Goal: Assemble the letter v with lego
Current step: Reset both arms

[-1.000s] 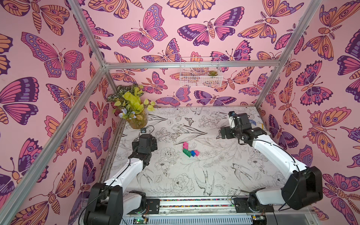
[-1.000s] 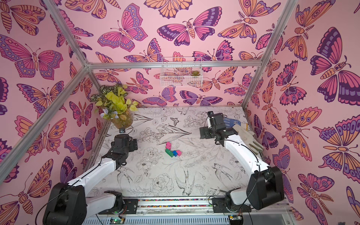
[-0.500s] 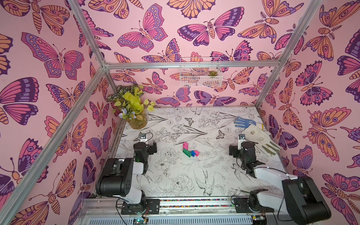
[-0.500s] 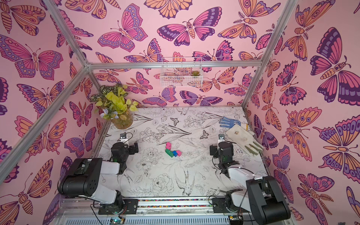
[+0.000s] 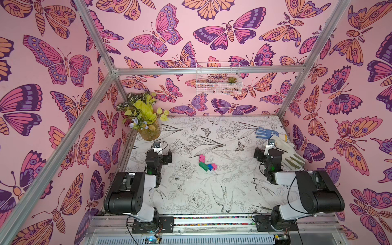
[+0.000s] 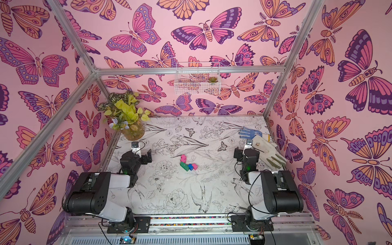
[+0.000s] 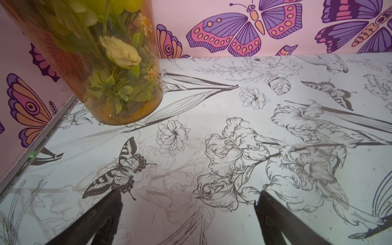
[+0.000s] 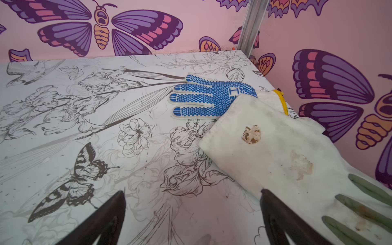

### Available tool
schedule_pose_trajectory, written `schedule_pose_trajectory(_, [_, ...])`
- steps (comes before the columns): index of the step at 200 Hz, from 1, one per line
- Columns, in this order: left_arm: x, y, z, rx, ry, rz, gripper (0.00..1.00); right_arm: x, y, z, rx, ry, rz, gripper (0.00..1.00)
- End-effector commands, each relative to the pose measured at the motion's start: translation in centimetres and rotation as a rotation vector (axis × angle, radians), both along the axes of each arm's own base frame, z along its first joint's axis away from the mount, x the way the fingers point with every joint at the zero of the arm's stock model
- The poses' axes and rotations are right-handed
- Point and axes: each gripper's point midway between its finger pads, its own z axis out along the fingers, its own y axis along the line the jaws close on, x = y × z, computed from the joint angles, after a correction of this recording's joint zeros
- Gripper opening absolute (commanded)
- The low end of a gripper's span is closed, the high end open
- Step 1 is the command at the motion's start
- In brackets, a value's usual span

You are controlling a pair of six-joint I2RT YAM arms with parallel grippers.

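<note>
Lego V, flowers in vase, succulent in wire basket

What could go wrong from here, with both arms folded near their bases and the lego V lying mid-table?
1. The open right gripper sits beside the white glove, and one finger overlaps it in the wrist view; reaching out could snag and drag it.
2. The open left gripper is near the glass vase of flowers; a wide swing might tip it.
3. The lego V lies loose and unheld; any brush could shift or split it.
</note>
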Motion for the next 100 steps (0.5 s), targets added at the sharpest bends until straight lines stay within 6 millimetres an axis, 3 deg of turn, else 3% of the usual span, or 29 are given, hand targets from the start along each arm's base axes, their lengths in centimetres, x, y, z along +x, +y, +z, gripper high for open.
schedule_pose_trajectory(1, [0.16, 0.00, -0.29, -0.004, 0.024, -0.008, 1.00, 0.34, 0.18, 0.46, 0.024, -0.017, 0.004, 0.99])
schedule_pose_trajectory(100, [0.23, 0.42, -0.28, -0.014, 0.018, 0.001, 1.00, 0.32, 0.20, 0.48, 0.024, -0.017, 0.004, 0.99])
